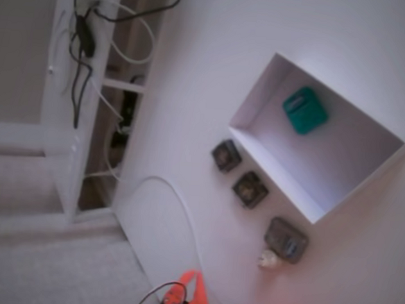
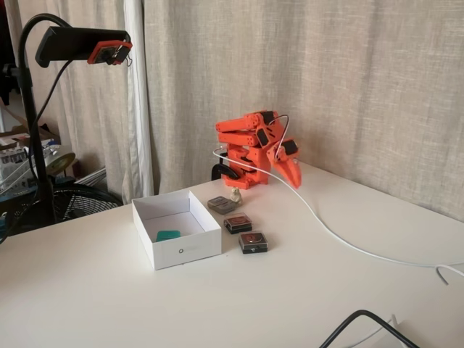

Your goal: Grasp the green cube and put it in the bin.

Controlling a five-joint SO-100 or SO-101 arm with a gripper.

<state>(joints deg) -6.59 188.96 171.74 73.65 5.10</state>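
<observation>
One green cube (image 1: 305,110) lies inside the bin (image 1: 310,201), task apparently complete; folded-back gripper (image 2: 290,168) empty, jaws nearly closed.

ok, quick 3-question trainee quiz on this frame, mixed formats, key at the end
1. True or false: the green cube lies inside the bin.
2. How many dark blocks sit on the table outside the bin?
3. The gripper is: A) over the bin, B) folded back near the arm's base, away from the bin, C) touching the cube.

Key: 1 true; 2 three; 3 B.
</observation>
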